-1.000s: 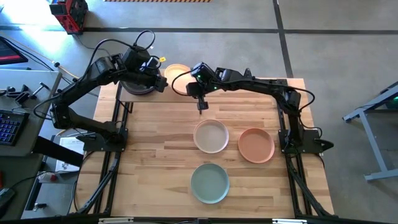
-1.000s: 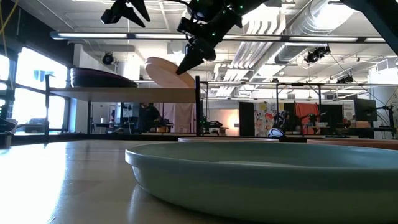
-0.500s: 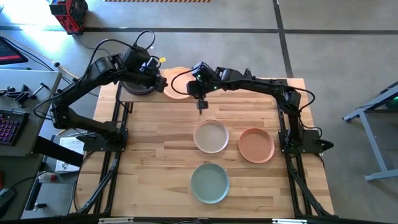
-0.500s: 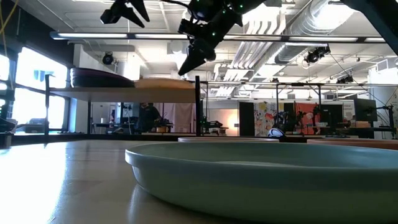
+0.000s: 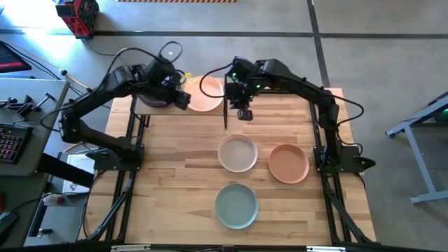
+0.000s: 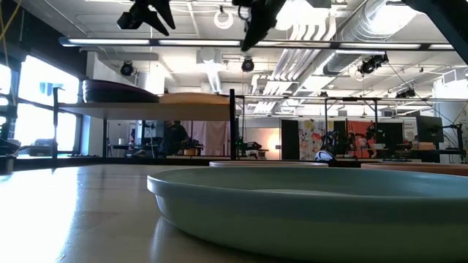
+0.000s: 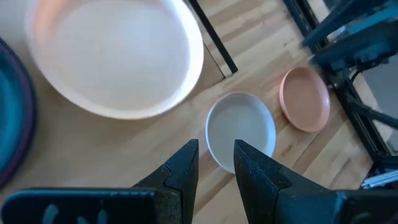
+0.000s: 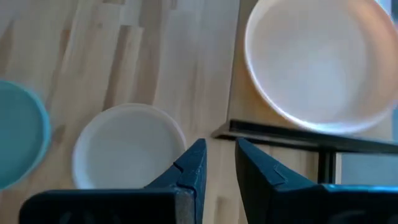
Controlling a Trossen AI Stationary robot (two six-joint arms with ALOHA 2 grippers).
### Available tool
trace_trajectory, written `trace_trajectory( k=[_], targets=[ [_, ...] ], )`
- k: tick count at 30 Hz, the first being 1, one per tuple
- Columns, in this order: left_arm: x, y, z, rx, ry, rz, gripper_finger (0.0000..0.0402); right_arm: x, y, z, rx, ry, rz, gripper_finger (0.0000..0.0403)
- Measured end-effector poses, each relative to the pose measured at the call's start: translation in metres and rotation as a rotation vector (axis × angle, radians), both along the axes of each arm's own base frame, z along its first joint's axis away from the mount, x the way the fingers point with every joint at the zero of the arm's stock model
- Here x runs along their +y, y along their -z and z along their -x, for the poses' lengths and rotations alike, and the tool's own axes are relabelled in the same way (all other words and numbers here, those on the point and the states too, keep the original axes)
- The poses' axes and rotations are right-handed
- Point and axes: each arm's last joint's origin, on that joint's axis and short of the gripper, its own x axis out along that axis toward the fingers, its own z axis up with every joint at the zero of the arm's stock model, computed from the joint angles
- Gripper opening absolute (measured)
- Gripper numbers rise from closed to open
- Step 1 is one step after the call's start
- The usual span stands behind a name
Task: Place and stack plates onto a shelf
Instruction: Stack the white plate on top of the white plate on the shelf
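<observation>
A beige plate lies flat on the raised shelf plank, next to a dark stack of plates with a purple one on top. On the tabletop rest a cream plate, a terracotta plate and a sage green plate. My left gripper hovers over the shelf between stack and beige plate, open and empty. My right gripper hangs high, just right of the shelf's black upright bar, fingers partly open and empty.
The shelf stands along the table's far edge on thin black bars. In the low view the sage plate fills the foreground. Bare butcher-block wood lies left of the three loose plates. A person stands far off in the room beyond the shelf.
The beige plate, leaning tilted on the shelf a second ago, has dropped flat onto the plank beside the dark stack. My right gripper has risen and moved toward the table's right, clear of the plate. My left gripper has shifted slightly toward the table's front above the shelf.
</observation>
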Motion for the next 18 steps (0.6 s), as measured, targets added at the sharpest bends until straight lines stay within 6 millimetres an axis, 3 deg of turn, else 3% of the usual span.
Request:
trace_trajectory(
  k=[10, 18],
  targets=[
    [-0.019, 0.035, -0.053, 0.138, -0.023, 0.065, 0.009, 0.001, -0.045, 0.053, -0.031, 0.089, 0.151, 0.0062],
    [-0.031, 0.086, -0.101, 0.298, -0.064, 0.141, 0.009, -0.01, -0.072, 0.091, -0.083, 0.179, 0.252, 0.0062]
  ],
)
